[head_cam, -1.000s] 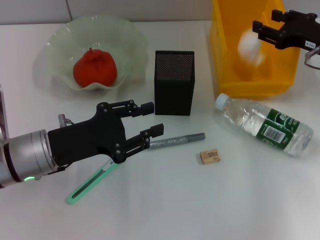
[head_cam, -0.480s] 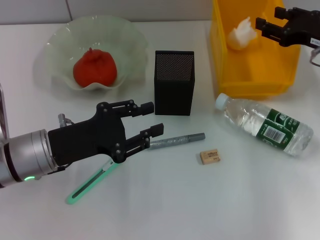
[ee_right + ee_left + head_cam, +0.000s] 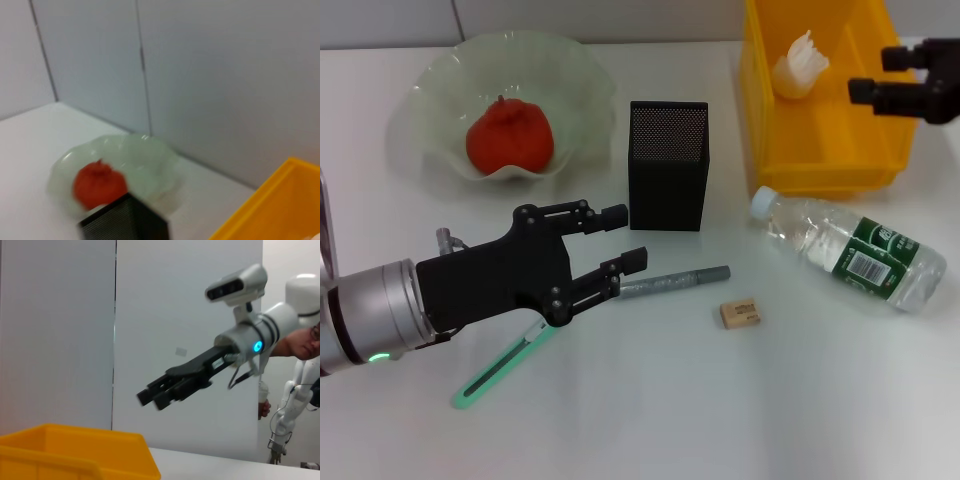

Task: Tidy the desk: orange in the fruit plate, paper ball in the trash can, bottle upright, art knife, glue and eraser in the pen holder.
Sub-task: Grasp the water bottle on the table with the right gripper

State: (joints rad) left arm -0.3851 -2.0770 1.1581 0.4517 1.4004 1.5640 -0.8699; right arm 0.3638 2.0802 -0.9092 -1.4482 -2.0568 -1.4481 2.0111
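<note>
Two arms show in your head view. L gripper [image 3: 620, 238] hovers over the desk [image 3: 650, 400], fingers spread, nothing between them, just above the green art knife [image 3: 500, 368] and beside the grey glue stick [image 3: 675, 281]. Eraser [image 3: 740, 313] lies near the stick's tip. Bottle [image 3: 850, 250] is on its side, in front of the yellow trash bin [image 3: 825, 165]. Paper ball [image 3: 798, 66] sits inside the bin. R gripper [image 3: 880, 75] hangs at the bin's right rim, fingers parted, empty. Orange [image 3: 510, 136] rests in the fruit plate [image 3: 440, 70]; black mesh pen holder [image 3: 667, 165] stands upright btwn plate and bin.

L wrist view: you see the R gripper [image 3: 150, 395] far off, above the bin [image 3: 75, 452].

R wrist view: orange [image 3: 99, 185] in plate [image 3: 150, 160], holder [image 3: 125, 220] in front, bin [image 3: 270, 210] corner alongside.
</note>
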